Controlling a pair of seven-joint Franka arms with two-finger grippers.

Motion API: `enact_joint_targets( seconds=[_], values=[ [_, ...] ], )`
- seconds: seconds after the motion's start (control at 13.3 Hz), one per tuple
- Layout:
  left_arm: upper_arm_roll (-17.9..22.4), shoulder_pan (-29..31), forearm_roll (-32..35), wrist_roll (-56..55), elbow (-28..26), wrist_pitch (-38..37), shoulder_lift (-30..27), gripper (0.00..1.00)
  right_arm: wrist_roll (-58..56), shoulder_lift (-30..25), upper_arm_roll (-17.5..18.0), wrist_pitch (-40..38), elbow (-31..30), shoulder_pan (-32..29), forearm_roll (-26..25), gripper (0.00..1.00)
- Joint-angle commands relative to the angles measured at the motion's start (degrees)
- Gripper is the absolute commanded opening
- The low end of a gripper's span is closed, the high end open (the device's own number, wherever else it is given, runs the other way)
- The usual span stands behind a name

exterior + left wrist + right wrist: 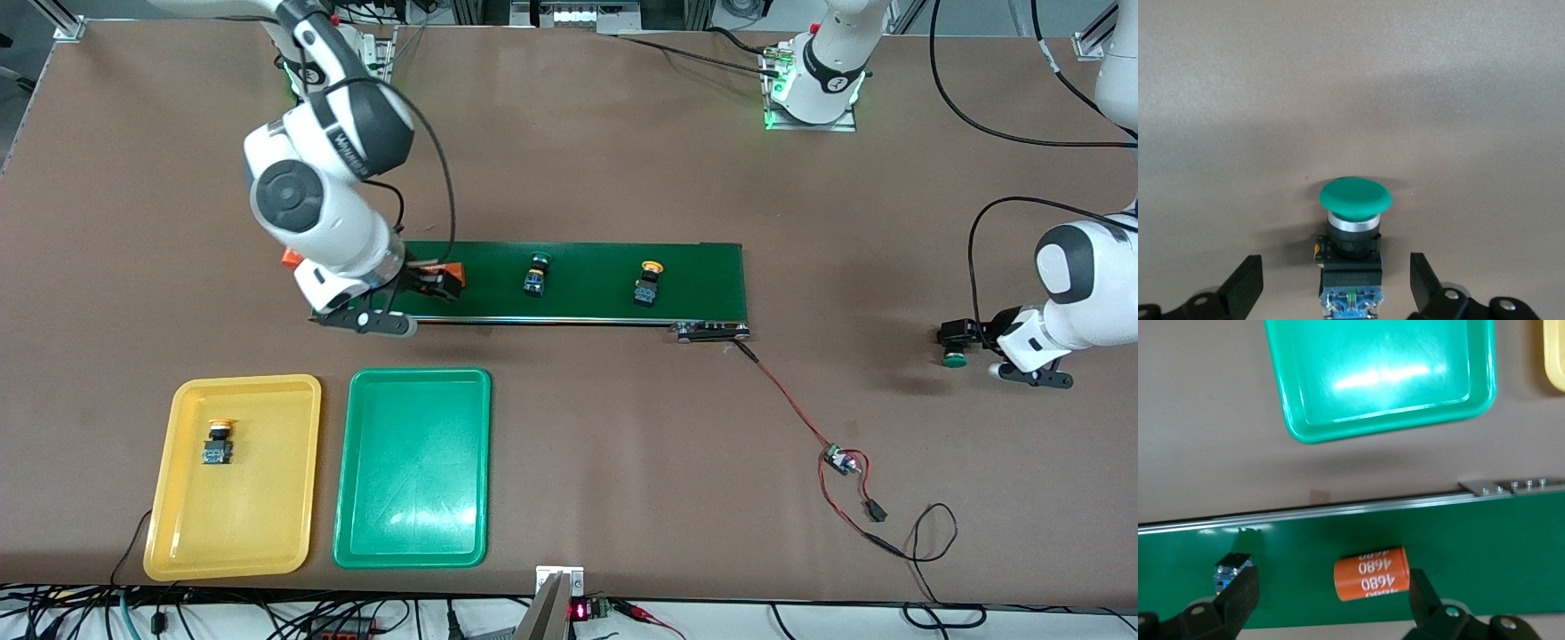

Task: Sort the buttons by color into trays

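My left gripper [965, 342] is low over the bare table at the left arm's end, open around a green-capped button [1355, 200] that lies on its side; both fingers [1248, 283] stand apart from its black-and-blue body. On the dark-green belt [693, 276] lie a green-capped button [536, 274] and a yellow-capped button [649, 284]. My right gripper [431, 286] is open over the belt's end toward the right arm, with an orange 4680 cylinder [1371, 573] on the belt well below its fingers. The yellow tray [267, 516] holds one yellow-capped button [218, 443]. The green tray [413, 480] holds nothing.
A second orange piece [289, 258] shows at the belt's end under the right arm. Red and black wires with a small board [840, 460] run from the belt's motor end toward the front camera. The trays lie side by side, nearer to the camera than the belt.
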Motion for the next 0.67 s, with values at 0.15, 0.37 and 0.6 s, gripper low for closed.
enact_joint_targets(
  seconds=[0.15,0.37,0.6],
  values=[
    [-0.33,0.42,1.71,2.25,-1.6,0.33,-0.07,0.24,9.03,-2.55,3.59,9.04,-9.69,0.21,-5.14,1.0],
    [-1.03,0.07,1.8,2.42,-1.6,-3.87,-1.73,0.0,15.18,-2.55,4.83,13.01,-12.77,0.29,-5.31,1.0],
    [-3.13,-2.3,1.71,1.54,-1.16,-8.36,-7.26,0.0,15.28,-2.46,5.44,14.25,-13.57,0.29,-5.4,1.0]
  ],
)
